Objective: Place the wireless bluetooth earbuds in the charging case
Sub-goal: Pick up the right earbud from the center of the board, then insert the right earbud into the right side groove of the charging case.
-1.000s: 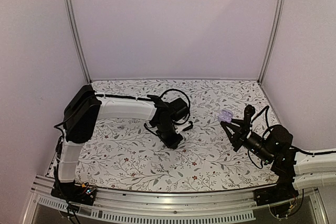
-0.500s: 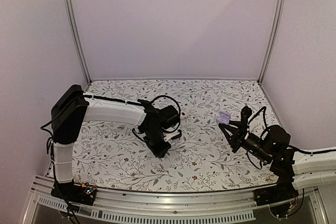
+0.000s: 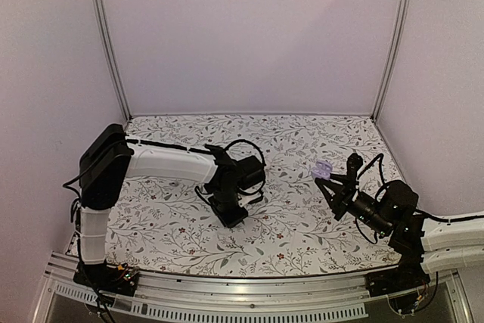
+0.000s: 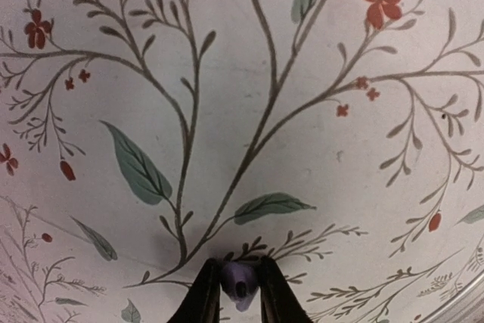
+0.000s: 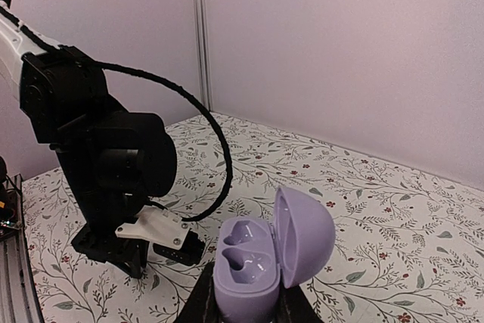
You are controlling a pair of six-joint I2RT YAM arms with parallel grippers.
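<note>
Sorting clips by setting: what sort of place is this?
Probably a lab test booth, not a home: plain wall panels set between metal posts, a left arm and a right arm bolted to a metal rail, and a floral-print tabletop boxed in by those walls.

Left pincer aimed down, fingers nearly together; right pincer raised, clamped.

The surface in front of me is pale, printed all over with thin grey-green leafy stems and small red flowers; a metal rail runs along its near edge.
</note>
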